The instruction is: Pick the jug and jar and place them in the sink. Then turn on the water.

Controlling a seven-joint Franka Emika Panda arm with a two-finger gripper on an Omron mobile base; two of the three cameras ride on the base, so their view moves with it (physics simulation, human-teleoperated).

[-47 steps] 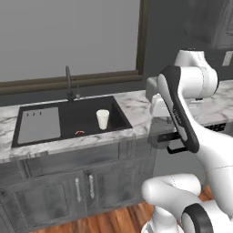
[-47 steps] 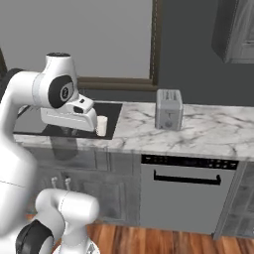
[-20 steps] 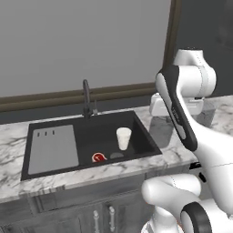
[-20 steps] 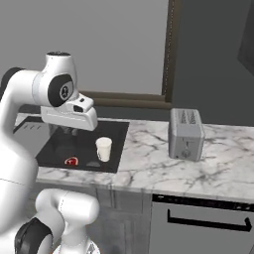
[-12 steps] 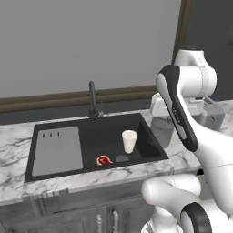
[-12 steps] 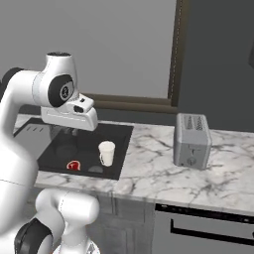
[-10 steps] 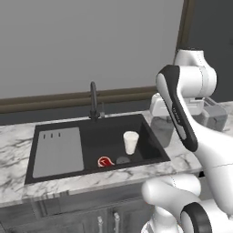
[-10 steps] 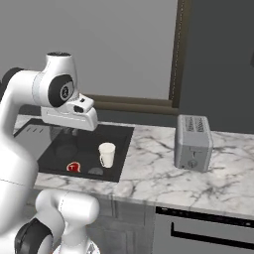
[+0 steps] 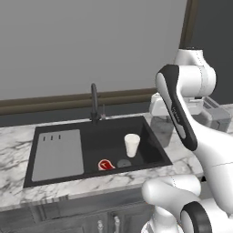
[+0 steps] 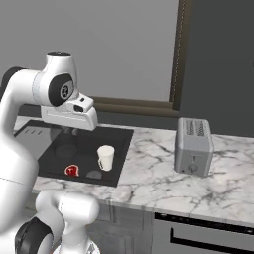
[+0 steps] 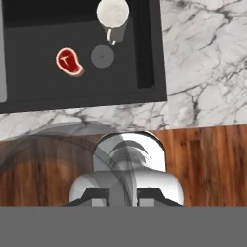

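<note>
Progress of the sink-loading task, seen from both base cameras and the hand camera. The jug (image 9: 132,144) stands upright on the floor of the sink (image 9: 109,134), toward the basin's right side, just beside the drain (image 11: 102,56) and near a small red item (image 9: 105,164) (apparently a cut of meat, not part of the task). This first placement reads as complete.

The jar (image 11: 128,159) appears in the hand view as a translucent grey body right against the camera. The end effector (image 11: 123,195) stands narrow, its two tips closed on the jar. In the left base view the jar (image 9: 161,129) hangs below the hand, over the counter (image 9: 182,157) at the sink's right rim rather than over the basin itself. The second object is therefore judged lifted but not yet delivered.

The faucet (image 9: 94,102) rises behind the basin with no stream falling from it, so the water step is not yet done. A toaster (image 10: 193,146) stands on the counter well apart to the right.

Remaining, as judged here: carry the jar over the basin, set it down clear of the jug, release, then operate the faucet.
</note>
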